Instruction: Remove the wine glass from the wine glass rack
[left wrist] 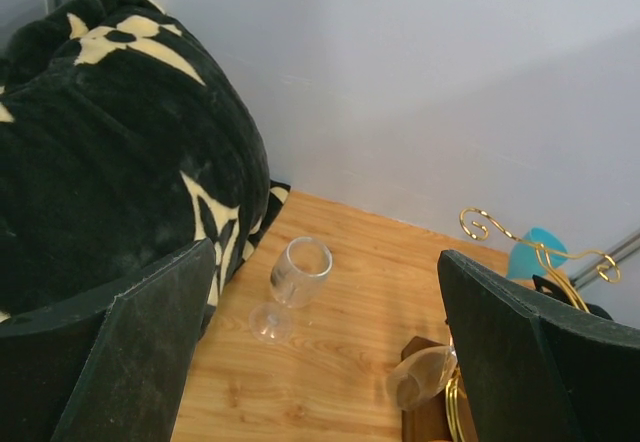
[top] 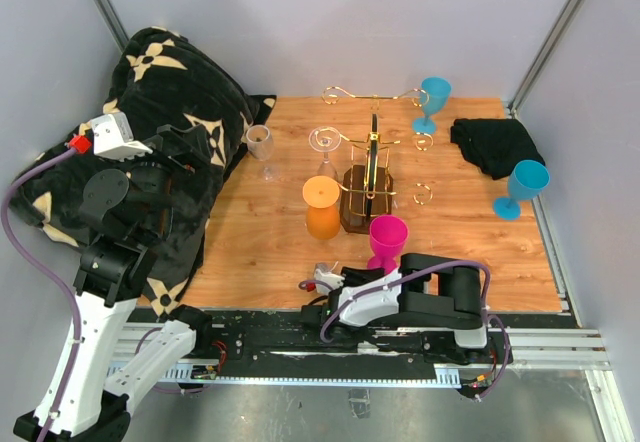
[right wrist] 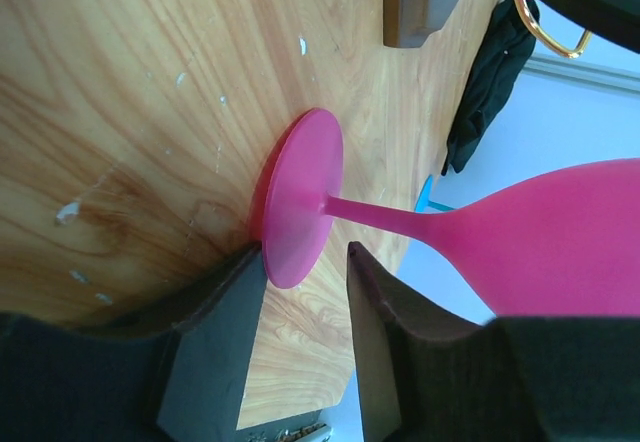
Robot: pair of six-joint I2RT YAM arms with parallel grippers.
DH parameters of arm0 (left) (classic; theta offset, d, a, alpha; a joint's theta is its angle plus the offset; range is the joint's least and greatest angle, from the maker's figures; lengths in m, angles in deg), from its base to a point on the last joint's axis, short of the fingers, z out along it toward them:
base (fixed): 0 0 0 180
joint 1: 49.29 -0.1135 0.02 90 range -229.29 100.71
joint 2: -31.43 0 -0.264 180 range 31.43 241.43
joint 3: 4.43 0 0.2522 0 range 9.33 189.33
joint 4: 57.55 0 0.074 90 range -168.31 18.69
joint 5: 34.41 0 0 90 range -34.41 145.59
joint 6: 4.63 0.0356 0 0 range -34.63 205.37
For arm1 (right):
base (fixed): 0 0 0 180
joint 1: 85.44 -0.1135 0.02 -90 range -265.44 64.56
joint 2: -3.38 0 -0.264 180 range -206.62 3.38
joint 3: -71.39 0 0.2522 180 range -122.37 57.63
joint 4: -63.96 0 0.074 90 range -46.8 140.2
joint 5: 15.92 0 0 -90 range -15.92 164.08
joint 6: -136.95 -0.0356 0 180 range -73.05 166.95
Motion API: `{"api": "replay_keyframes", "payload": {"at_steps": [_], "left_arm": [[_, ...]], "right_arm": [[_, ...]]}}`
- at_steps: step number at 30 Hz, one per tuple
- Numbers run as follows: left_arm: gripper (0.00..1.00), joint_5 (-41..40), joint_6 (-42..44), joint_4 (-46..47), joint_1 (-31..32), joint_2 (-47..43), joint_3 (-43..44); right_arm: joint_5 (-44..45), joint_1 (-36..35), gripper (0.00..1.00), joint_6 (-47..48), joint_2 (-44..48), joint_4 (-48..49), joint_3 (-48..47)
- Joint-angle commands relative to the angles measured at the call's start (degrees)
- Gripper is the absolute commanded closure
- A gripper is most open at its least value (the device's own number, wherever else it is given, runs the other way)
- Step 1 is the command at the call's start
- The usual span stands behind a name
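- Plain pale grey back wall (top: 350, 22) at 12 o'clock, with matching side walls at 9 and 3.
- Metal frame post (top: 556, 32) at 1 o'clock, another at 11.
- Wood-grain tabletop (top: 260, 242) in the centre, evenly lit.
- Aluminium rail (top: 545, 347) at 6 o'clock.

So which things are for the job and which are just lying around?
For the job: wine glass rack, pink glass, orange glass, right gripper around the pink foot.
Lying about: patterned blanket, black cloth, clear glass, back blue glass, near blue glass.

The opaque pink wine glass (top: 388, 235) stands upright, at 5 o'clock just beside the gold wire rack (top: 362, 202) with a dark wooden base.
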State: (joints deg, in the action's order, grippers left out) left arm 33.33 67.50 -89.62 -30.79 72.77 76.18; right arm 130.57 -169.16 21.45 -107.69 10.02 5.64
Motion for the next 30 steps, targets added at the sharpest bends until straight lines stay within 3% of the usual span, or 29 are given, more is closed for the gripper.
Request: {"api": "replay_keyframes", "payload": {"at_steps": [1, 5, 14, 16, 21, 25, 30], "left_arm": [[0.0, -1.07, 1.46, -0.2, -0.14, 0.03, 2.16], [0.0, -1.41, 2.21, -0.61, -0.21, -0.04, 2.14], [0.01, 2.21, 1.57, -1.97, -0.19, 1.95, 1.91], [0.04, 3.89, 1.35, -3.12, -0.14, 3.38, 2.68], [0.08, 5.67, 0.53, -5.32, -0.21, 5.71, 4.9], [0.09, 6.98, -0.62, -4.95, -0.19, 6.17, 5.53], [0.17, 12.32, -3.98, -5.03, -0.18, 7.98, 5.07]], "right_arm": [[-27.17, -1.11, 0.54, -4.33, -2.71, 18.4, -1.19], [-29.72, -4.35, 0.44, -6.45, 0.5, 15.45, -3.1], [-38.56, -13.81, 0.41, -7.81, 6.51, 10.57, -12.11], [-43.53, -14.6, 0.39, -4.15, 11.98, 14.6, -12.49], [-54.56, -13.34, 0.54, 0.45, 33.15, 26.57, -7.64], [-58.81, -11.04, 0.52, 3.17, 46.81, 27.54, -9.14], [-65.79, 0.72, 0.49, 2.94, 60.86, 29.14, -13.7]]}}
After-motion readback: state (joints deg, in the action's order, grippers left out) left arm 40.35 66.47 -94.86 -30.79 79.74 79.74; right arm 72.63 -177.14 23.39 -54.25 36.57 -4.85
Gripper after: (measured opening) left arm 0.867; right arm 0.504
